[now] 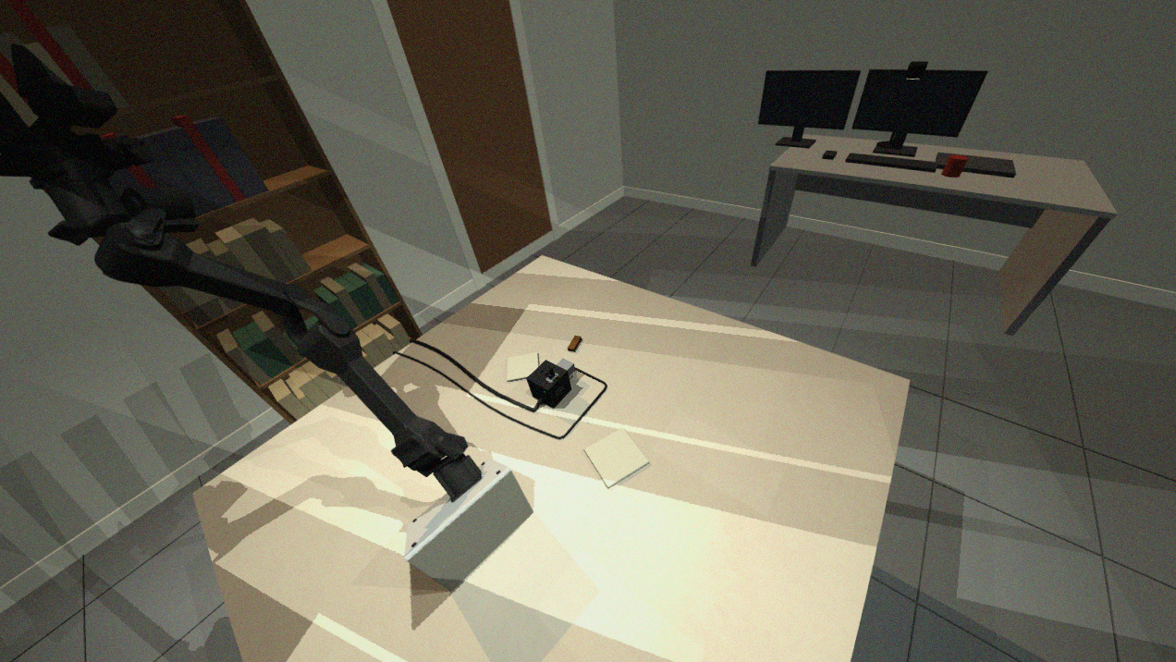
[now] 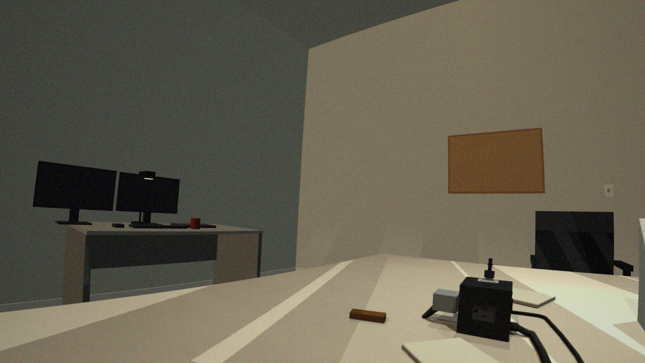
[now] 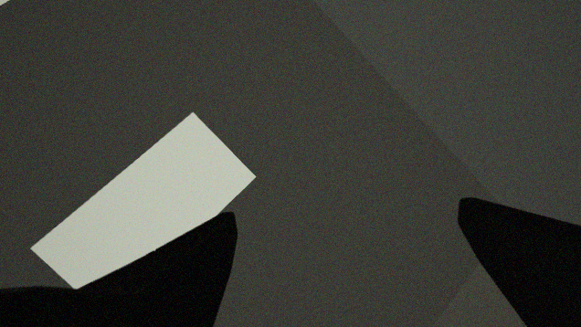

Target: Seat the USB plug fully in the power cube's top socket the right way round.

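Note:
The black power cube (image 1: 541, 394) (image 2: 467, 311) stands on the table (image 1: 741, 427). The dark USB plug (image 2: 489, 273) stands upright in the pale socket (image 2: 488, 281) on the cube's top, with its narrow end up. It is small in the top view, and which way round it faces cannot be told. Part of the plug's body shows above the socket. My gripper (image 3: 343, 216) is open and empty, its two dark fingers wide apart in the wrist view. In the top view the arm is raised to the upper left, far from the cube, and the fingertips are hard to make out.
A grey adapter (image 1: 566, 366) (image 2: 444, 301) sticks out of the cube's side. Black cables (image 1: 561, 436) (image 2: 537, 345) run beside the cube. A small brown block (image 1: 574, 342) (image 2: 367, 316) and two pale pads (image 1: 617, 458) (image 1: 520, 366) lie nearby. A bookcase is behind the arm.

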Controlling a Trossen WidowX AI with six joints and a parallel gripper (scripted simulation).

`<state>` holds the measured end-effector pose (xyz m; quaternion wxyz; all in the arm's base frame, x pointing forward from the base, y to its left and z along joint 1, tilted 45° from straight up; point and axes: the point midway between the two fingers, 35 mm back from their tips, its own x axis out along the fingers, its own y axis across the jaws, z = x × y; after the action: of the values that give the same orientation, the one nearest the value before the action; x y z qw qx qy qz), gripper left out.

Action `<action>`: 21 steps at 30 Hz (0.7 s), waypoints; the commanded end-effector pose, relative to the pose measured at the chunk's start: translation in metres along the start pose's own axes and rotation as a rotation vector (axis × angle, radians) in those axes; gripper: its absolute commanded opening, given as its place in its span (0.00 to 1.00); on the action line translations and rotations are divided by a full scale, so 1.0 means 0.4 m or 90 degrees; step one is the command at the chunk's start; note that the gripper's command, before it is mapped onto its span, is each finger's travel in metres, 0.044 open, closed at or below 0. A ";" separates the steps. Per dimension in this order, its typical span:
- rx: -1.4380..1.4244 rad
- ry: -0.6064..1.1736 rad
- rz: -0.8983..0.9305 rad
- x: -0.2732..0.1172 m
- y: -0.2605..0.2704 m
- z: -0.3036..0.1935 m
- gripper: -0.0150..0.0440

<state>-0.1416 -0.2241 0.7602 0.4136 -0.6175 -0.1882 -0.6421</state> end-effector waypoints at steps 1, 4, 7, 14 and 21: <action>0.009 0.006 0.002 0.000 0.006 -0.008 0.98; 0.139 0.085 0.030 -0.006 0.105 -0.109 1.00; 0.254 0.155 0.063 -0.016 0.228 -0.177 1.00; 0.445 0.279 0.149 -0.064 0.503 -0.245 1.00; 0.648 0.426 0.254 -0.160 0.776 -0.238 1.00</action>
<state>-0.0154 -0.4364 0.6348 0.7541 -0.2203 -0.2261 -0.5759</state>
